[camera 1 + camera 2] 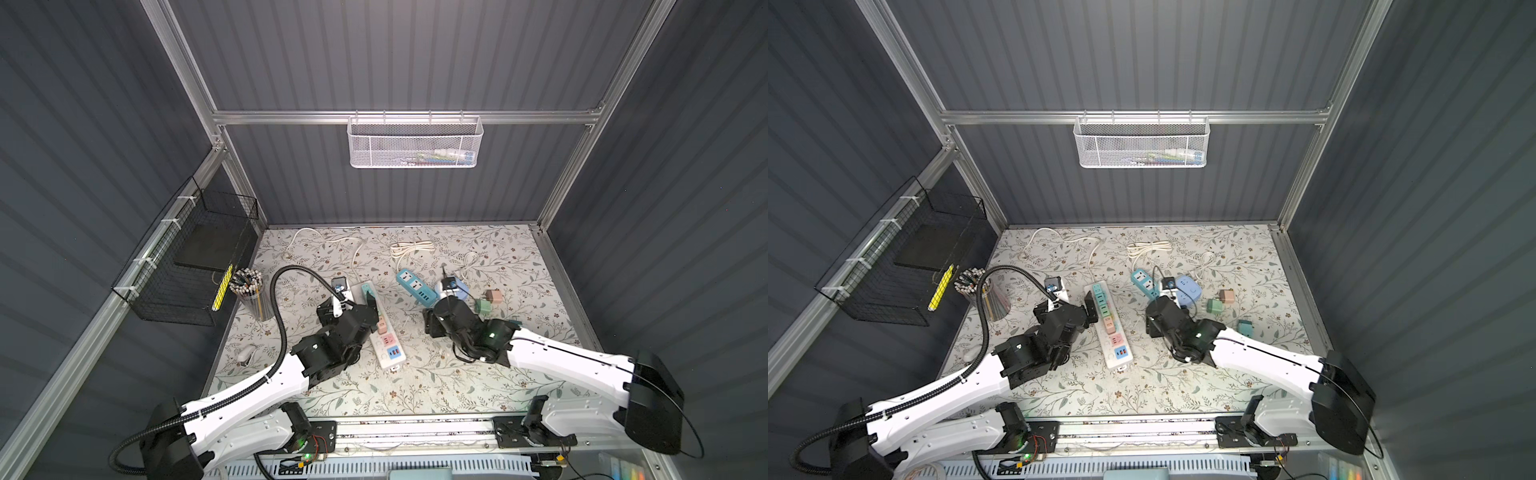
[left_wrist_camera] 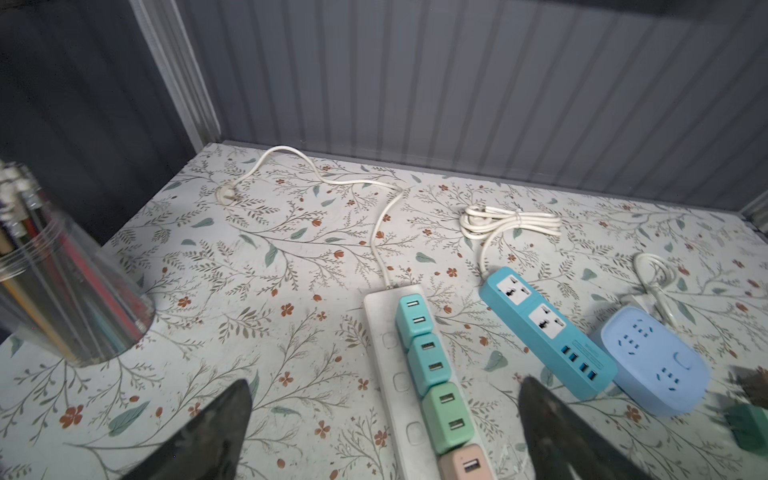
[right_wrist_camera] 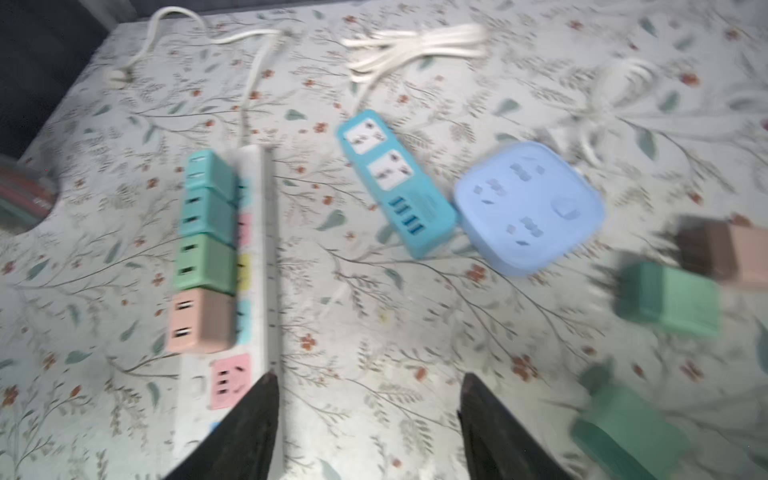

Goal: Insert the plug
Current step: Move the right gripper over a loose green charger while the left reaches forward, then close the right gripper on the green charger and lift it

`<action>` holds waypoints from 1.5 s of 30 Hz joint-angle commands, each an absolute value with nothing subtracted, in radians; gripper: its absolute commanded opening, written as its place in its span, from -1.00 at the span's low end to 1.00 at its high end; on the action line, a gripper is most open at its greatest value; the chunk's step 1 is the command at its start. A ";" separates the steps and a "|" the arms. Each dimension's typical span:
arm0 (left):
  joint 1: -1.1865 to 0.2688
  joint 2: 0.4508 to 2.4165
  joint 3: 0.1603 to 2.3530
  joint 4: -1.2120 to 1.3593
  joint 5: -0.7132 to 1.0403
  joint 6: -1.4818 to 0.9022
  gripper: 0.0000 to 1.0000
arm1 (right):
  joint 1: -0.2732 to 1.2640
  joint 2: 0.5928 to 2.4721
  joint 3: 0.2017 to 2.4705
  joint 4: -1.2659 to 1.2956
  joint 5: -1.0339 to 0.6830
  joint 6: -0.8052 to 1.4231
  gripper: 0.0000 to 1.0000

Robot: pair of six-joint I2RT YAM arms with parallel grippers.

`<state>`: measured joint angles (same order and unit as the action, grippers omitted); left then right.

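Observation:
A white power strip (image 2: 388,365) (image 1: 388,340) lies lengthwise mid-table. Plugged into its far sockets stand a row of cube plugs: two teal (image 2: 413,318), one green (image 2: 449,415), one pink (image 2: 465,463). A pink socket (image 3: 230,380) beside the pink cube is free. My left gripper (image 2: 384,381) is open, its fingers high above the table, left of the strip. My right gripper (image 3: 369,375) is open over bare mat just right of the strip, nothing between its fingers. Loose plugs lie to the right: green (image 3: 669,299) (image 1: 483,306), pink (image 3: 731,255), another green (image 3: 627,432).
A teal power strip (image 2: 544,332) and a light blue rounded socket block (image 2: 652,361) lie between the white strip and the loose plugs. A coiled white cable (image 2: 507,222) is behind them. A clear pencil cup (image 2: 62,291) stands far left, near a black wire basket (image 1: 195,257).

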<state>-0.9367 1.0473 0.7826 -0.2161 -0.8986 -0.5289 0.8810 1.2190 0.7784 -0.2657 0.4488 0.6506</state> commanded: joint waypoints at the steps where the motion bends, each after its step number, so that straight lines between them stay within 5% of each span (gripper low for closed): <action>1: -0.929 1.129 0.900 -0.205 -0.735 -0.387 1.00 | 0.773 1.126 0.697 -0.460 0.464 0.783 0.48; 8: -0.928 1.270 0.941 -0.196 -0.621 -0.455 1.00 | 0.548 0.994 0.557 -0.482 0.333 0.828 0.64; 19: -0.929 1.282 0.850 -0.143 -0.554 -0.523 1.00 | 0.468 1.206 0.576 -0.345 0.190 0.825 0.57; 35: -0.928 1.278 0.837 -0.161 -0.569 -0.500 1.00 | 0.468 1.363 0.628 -0.316 0.216 0.838 -0.12; 45: -0.928 1.261 0.827 -0.172 -0.573 -0.504 1.00 | 0.554 1.323 0.614 -0.327 0.199 0.858 -0.18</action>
<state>-0.9302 1.2846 0.8391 -0.1600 -0.5644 -0.5083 0.5087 1.3407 0.6098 -0.3126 0.2050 0.8398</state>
